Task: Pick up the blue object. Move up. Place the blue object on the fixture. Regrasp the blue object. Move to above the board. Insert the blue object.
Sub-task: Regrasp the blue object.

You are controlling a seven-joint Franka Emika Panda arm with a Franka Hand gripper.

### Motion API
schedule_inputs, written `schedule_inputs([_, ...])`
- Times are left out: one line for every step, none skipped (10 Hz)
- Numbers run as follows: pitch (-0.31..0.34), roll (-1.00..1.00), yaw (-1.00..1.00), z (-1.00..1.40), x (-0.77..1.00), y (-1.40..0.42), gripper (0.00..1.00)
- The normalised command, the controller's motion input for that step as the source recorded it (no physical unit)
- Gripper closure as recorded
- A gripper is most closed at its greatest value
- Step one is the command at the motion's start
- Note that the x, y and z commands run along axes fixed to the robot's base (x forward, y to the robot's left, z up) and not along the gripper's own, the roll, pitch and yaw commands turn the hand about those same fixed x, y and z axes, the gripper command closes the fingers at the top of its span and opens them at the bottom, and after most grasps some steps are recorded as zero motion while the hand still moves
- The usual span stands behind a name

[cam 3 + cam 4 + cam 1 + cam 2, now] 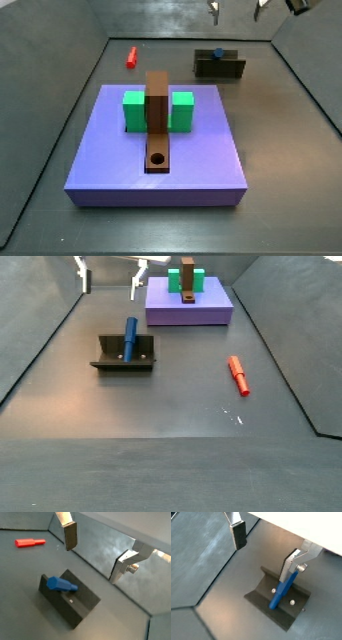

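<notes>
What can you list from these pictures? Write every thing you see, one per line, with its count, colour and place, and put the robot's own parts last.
blue peg: one, blue, lying on the fixture, no finger touching it.
fixture: one, dark grey, on the floor, apart from the board.
red peg: one, red, lying loose on the floor, away from the fixture.
board: one, lavender-purple, flat on the floor.
brown bar: one, brown, standing up from the board, with a round hole near one end.
green block: one, green, on the board, showing on both sides of the bar.
gripper: one, silver fingers with dark pads, open and empty, raised above the floor near the fixture.
</notes>
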Motion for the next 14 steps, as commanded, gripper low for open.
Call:
schedule_inputs([-0.160,1.00,0.37,0.00,0.00,-0.09,0.00])
schedule_inputs([-0.189,1.00,0.34,0.00,-0.10,-0.18,0.00])
schedule_inputs([-0.200,1.00,0.31,-0.01,-0.11,-0.27,0.00])
schedule_inputs([-0.229,1.00,0.25,-0.07,-0.06,-0.37,0.00])
schedule_inputs([-0.169,1.00,0.19,-0.28,0.00,-0.42,0.00])
schedule_inputs([-0.089,0.72,0.18,-0.55,0.03,-0.18,0.00])
schedule_inputs([0.000,0.45,0.18,-0.56,0.09,0.00,0.00])
schedule_inputs([0.000,0.09,0.00,-0.02,0.00,0.00,0.00])
schedule_inputs([0.000,0.01,0.00,-0.01,0.00,0.00,0.00])
schedule_inputs([0.074,0.24,0.03,-0.31,0.17,0.00,0.00])
schedule_inputs([0.194,0.19,0.05,-0.43,0.31,0.00,0.00])
schedule_inputs([0.214,0.22,0.03,-0.30,0.34,0.00,0.00])
schedule_inputs([0.269,0.21,0.01,-0.27,0.41,0.00,0.00])
schedule_inputs([0.243,0.25,0.05,-0.22,0.41,0.00,0.00])
